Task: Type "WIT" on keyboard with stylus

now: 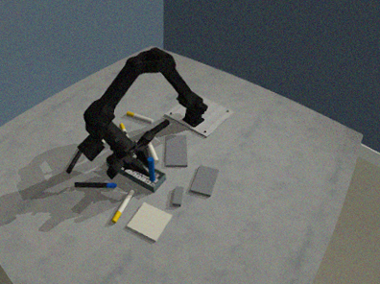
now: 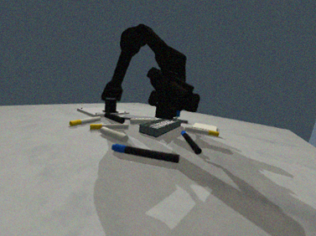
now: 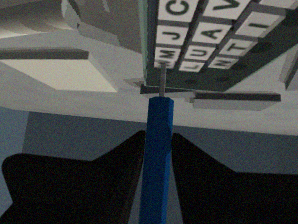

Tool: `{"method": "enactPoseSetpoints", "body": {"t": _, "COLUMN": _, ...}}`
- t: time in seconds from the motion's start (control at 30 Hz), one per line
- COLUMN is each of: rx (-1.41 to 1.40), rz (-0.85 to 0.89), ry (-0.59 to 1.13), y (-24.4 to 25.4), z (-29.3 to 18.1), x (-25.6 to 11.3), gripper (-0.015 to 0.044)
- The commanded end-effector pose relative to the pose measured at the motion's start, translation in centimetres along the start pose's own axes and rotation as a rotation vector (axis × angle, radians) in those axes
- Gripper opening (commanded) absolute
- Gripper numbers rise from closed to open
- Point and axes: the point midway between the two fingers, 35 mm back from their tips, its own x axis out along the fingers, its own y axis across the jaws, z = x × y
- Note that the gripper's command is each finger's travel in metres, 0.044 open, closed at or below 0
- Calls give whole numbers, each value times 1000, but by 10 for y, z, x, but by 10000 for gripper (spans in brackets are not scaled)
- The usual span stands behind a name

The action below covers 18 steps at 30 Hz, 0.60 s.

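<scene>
My gripper (image 1: 148, 166) (image 3: 158, 137) is shut on the blue stylus (image 1: 151, 170) (image 2: 178, 113) (image 3: 158, 165). In the wrist view the stylus points away from the fingers, its thin metal tip ahead. The dark green keyboard (image 1: 159, 182) (image 2: 147, 130) (image 3: 205, 82) lies below the gripper, partly hidden by the arm in the top view. In the wrist view the tip overlaps the end key of the row with C, J and M; contact cannot be told. The T key (image 3: 235, 48) and I key (image 3: 259, 25) show to the right of the tip. The W key is partly visible.
A cream pad (image 1: 150, 222) (image 2: 205, 126) (image 3: 60, 72) and a white-and-yellow marker (image 1: 124, 206) lie near the keyboard. Grey blocks (image 1: 177, 151) (image 1: 205, 181) (image 1: 178, 196) lie beside it. Black-and-blue markers (image 1: 91, 185) (image 2: 152, 152) (image 2: 192, 143) lie around it too.
</scene>
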Motion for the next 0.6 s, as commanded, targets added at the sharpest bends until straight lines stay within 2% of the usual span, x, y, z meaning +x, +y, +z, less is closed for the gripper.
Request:
{"method": "enactPoseSetpoints", "body": {"t": 0.0, "rx": 0, "rz": 1, "ry": 2, "y": 0, "z": 0, "x": 0, "gripper": 81}}
{"method": "enactPoseSetpoints", "body": {"t": 0.17, "rx": 0, "rz": 1, "ry": 2, "y": 1, "z": -3, "x": -2, "gripper": 81}}
{"method": "enactPoseSetpoints", "body": {"t": 0.4, "rx": 0, "rz": 1, "ry": 2, "y": 1, "z": -33, "x": -19, "gripper": 81}}
{"method": "enactPoseSetpoints", "body": {"t": 0.57, "rx": 1, "rz": 4, "ry": -1, "y": 1, "z": -31, "x": -18, "gripper": 84}}
